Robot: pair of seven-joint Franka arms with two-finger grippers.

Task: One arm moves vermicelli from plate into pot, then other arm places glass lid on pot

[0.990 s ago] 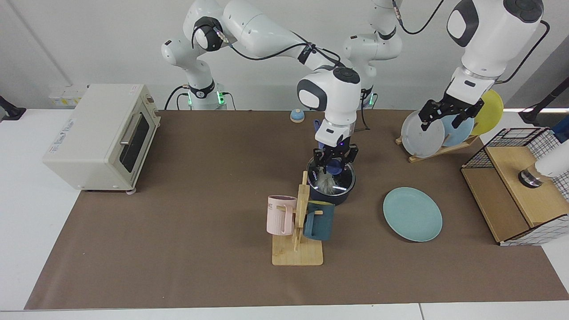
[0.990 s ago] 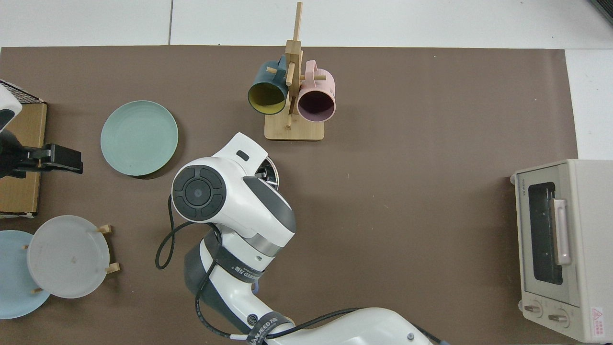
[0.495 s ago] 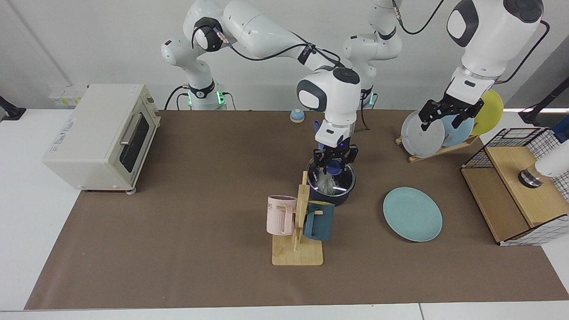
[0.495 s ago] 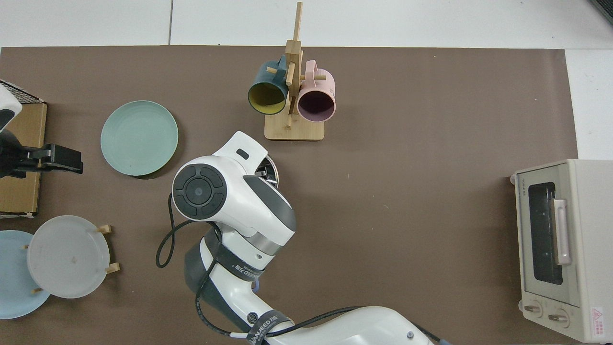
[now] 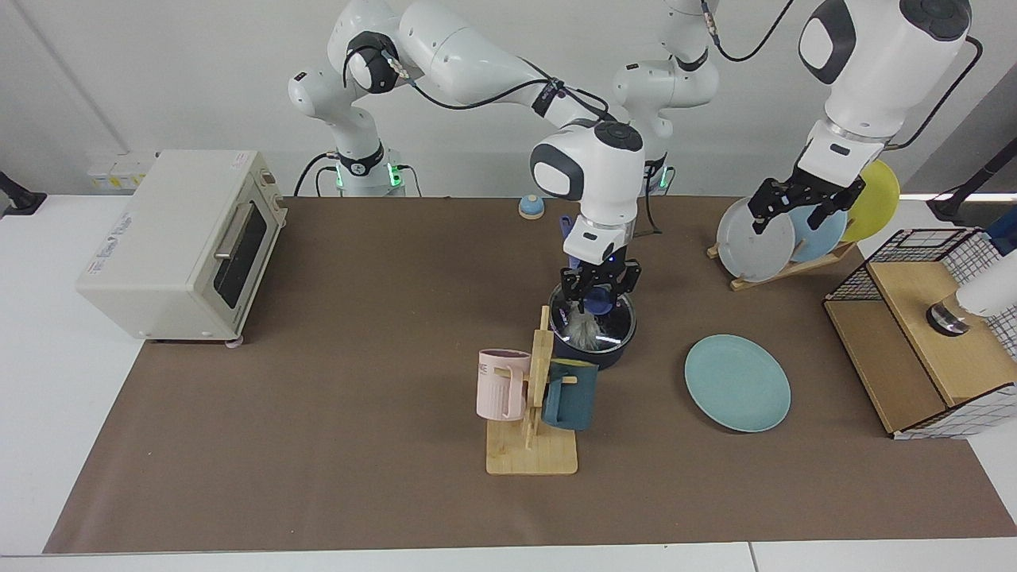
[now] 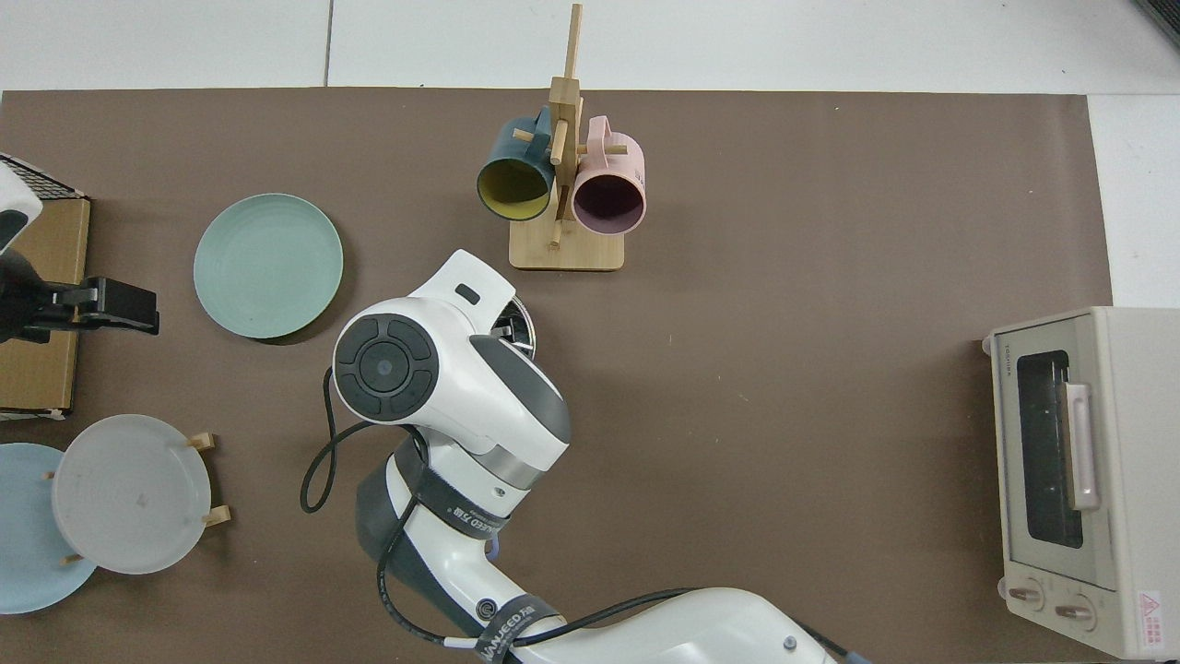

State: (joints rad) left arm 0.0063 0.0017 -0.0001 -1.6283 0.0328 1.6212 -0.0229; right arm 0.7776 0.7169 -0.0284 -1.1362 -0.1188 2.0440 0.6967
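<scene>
Right gripper (image 5: pixel 599 280) above glass lid (image 5: pixel 597 315) on pot (image 5: pixel 592 349)

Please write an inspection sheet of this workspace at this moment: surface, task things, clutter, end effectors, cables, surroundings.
Surface: brown mat on a white table.
Job's things: glass lid on pot; vermicelli inside; plate bare.
Clutter: mug rack, toaster oven, plate rack, wire basket.
End effectors: right end effector around the lid knob; left end effector waits, open, raised.
Cables: black cable beside the right arm.
Surroundings: white wall.
</scene>
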